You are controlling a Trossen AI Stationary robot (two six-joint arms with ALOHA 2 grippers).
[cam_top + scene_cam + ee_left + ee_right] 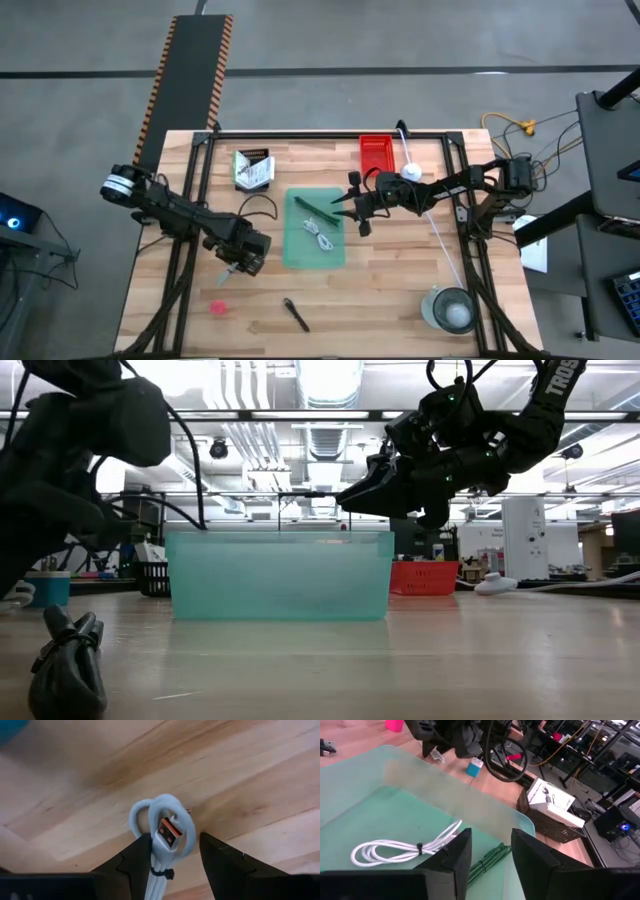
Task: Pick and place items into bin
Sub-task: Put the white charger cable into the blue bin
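Observation:
My left gripper (238, 268) hangs over the table's near-left part, part open around a white coiled cable (165, 827). A green see-through bin (314, 228) stands mid-table. In it lie another white coiled cable (400, 851) and a green braided cable (490, 860). My right gripper (348, 210) hovers above the bin's right rim, fingers a little apart and holding nothing (491, 832). A pink blob (219, 307) and a black bundled cable (296, 314) lie on the near part of the table. White printed packets (254, 168) sit in a black basket. My left gripper has the white cable's bundle between its two fingers, lying along them. The tie (160, 872) is back between the fingers. The loops and the USB plug (167, 832) stick out past the tips. The fingers slant down toward the near-left.
A red tray (377, 152) and a white knob-like object (411, 172) sit at the far right. A clear cup (450, 308) stands at the near right corner. A small blue-and-white object (474, 767) lies by the left arm. A black frame rail (330, 134) runs along the far edge.

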